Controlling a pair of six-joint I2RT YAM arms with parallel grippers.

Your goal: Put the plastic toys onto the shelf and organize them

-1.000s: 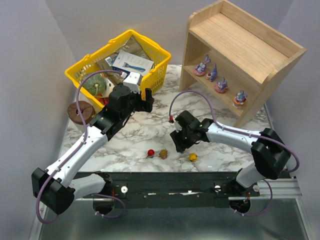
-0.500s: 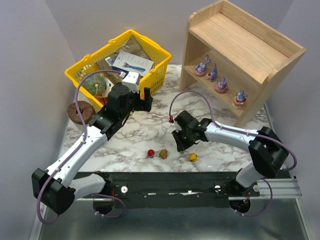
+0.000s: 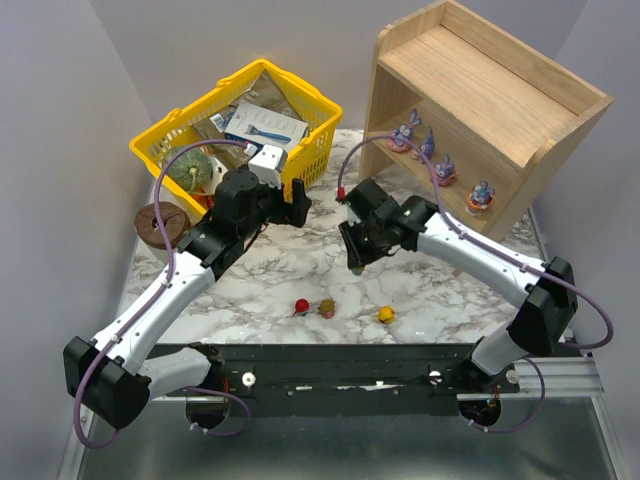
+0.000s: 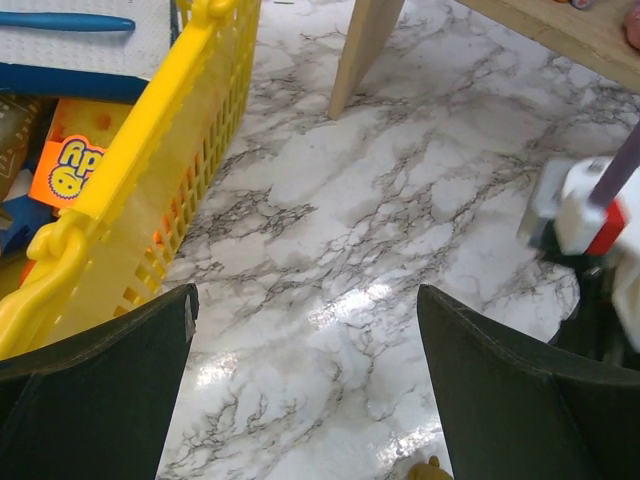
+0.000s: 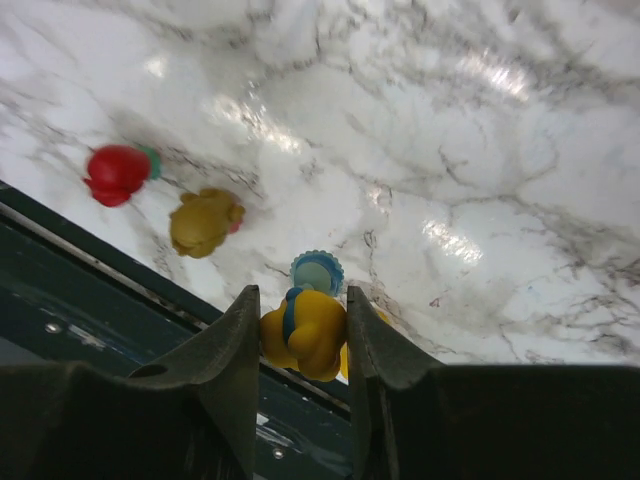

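Note:
My right gripper [image 3: 355, 262] is shut on a yellow toy with a blue base [image 5: 305, 335] and holds it above the marble table, in front of the wooden shelf [image 3: 490, 80]. A red toy [image 3: 301, 306], an olive-brown toy [image 3: 326, 308] and another yellow toy [image 3: 385, 314] lie near the table's front edge; the red toy [image 5: 117, 172] and the olive one [image 5: 204, 221] also show in the right wrist view. Several purple long-eared figurines [image 3: 427, 145] stand in a row on the shelf's lower tier. My left gripper [image 3: 297, 200] is open and empty beside the basket, also seen in its wrist view [image 4: 305, 300].
A yellow basket [image 3: 160, 140] of grocery packets and a green-grey gourd [image 3: 188, 170] stands at the back left. A brown round object [image 3: 160, 222] sits at the left edge. The shelf's leg [image 4: 365, 50] stands ahead of my left gripper. A dark rail [image 3: 340, 365] runs along the front.
My right gripper has risen and moved back from the front edge toward the shelf, carrying the yellow toy. The left arm has barely moved.

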